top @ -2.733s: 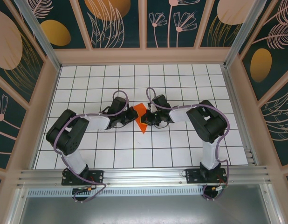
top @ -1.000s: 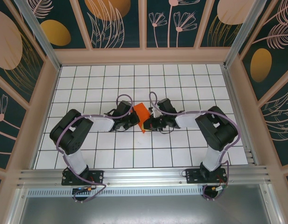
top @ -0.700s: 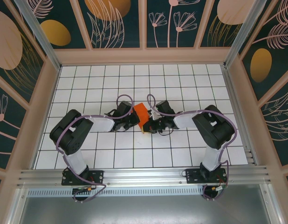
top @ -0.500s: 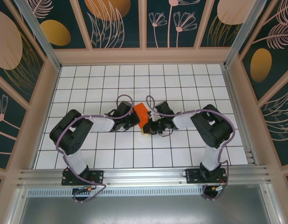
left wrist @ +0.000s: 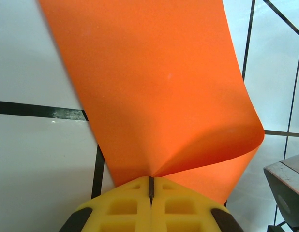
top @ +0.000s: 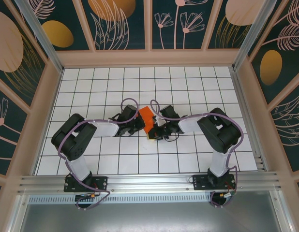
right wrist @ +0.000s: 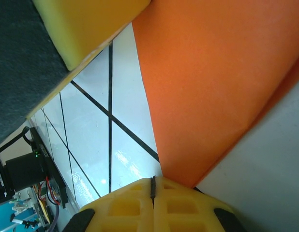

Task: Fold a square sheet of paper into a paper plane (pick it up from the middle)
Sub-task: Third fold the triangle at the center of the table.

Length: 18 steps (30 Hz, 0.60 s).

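The square sheet of paper [top: 146, 117] is bright orange, partly folded and bowed up off the white grid table [top: 188, 87] at the middle. My left gripper [top: 140, 120] is shut on it. In the left wrist view the paper [left wrist: 154, 87] creases down into the closed seam of the gripper [left wrist: 151, 180]. My right gripper [top: 150, 133] is shut just right of the paper's near end. In the right wrist view the paper's [right wrist: 217, 82] lower corner runs under one pad of the gripper [right wrist: 153, 181], and nothing orange shows in the seam. A yellow pad of the left gripper [right wrist: 86, 24] sits at top left.
Both arms reach in from the near edge and meet mid-table, their wrists nearly touching. A grey part of the right arm [left wrist: 285, 193] sits close beside the paper. Patterned walls [top: 149, 24] enclose the table, and open grid tiles lie on all sides of the arms.
The right gripper has slid toward the near edge, closing in on the paper's near end. The paper has bunched and risen between the two grippers. The left gripper has hardly moved.
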Motion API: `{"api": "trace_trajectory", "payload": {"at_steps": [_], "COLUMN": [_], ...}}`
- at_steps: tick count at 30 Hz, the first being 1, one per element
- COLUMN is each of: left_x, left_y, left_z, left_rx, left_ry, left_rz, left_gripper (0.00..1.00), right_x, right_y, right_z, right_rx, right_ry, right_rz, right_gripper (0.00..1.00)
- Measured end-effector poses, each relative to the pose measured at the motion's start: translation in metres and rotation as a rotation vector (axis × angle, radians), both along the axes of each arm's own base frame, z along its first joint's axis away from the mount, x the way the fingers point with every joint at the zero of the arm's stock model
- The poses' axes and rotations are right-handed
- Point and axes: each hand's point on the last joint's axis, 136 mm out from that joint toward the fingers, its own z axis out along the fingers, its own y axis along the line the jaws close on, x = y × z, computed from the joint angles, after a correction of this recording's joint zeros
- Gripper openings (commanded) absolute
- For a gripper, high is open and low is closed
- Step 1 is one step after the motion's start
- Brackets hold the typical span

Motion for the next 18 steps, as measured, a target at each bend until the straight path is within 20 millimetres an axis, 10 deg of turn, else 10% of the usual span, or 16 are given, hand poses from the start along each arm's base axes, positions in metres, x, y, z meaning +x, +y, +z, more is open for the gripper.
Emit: {"api": "trace_trajectory", "payload": {"at_steps": [9, 18], "left_x": [0.000, 0.000], "left_y": [0.000, 0.000], "left_z": [0.000, 0.000], "left_rx": [0.000, 0.000], "left_ry": [0.000, 0.000], "left_rz": [0.000, 0.000], "left_gripper": [0.00, 0.00], "right_x": [0.026, 0.024], "right_y": [0.002, -0.002], "right_z": [0.029, -0.001], "right_rx": [0.010, -0.055], "right_ry": [-0.108, -0.050], "right_rz": [-0.056, -0.061], "right_gripper": [0.00, 0.00]}}
